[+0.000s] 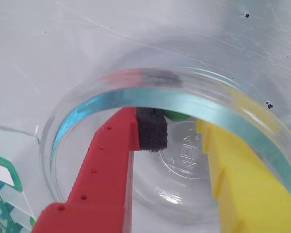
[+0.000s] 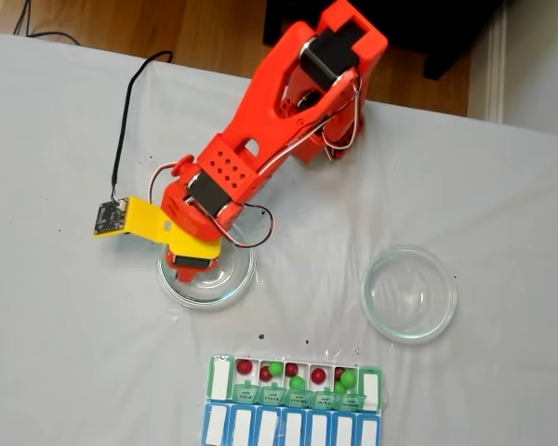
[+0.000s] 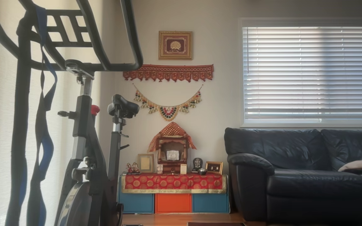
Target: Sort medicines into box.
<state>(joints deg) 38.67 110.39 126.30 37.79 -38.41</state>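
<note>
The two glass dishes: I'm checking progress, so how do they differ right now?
The left dish in the fixed view has the hand reaching into it; the right dish stands apart, with nothing over it. In the wrist view, a green ball shows in the left dish between the open fingers; the right dish looks empty in the fixed view. The right dish looks about as wide as the left. Both are clear, round and upright on the white table.

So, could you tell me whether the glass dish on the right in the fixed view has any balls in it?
No, the right glass dish shows bare glass with the white table through it; the balls lie in the green-lidded box.
</note>
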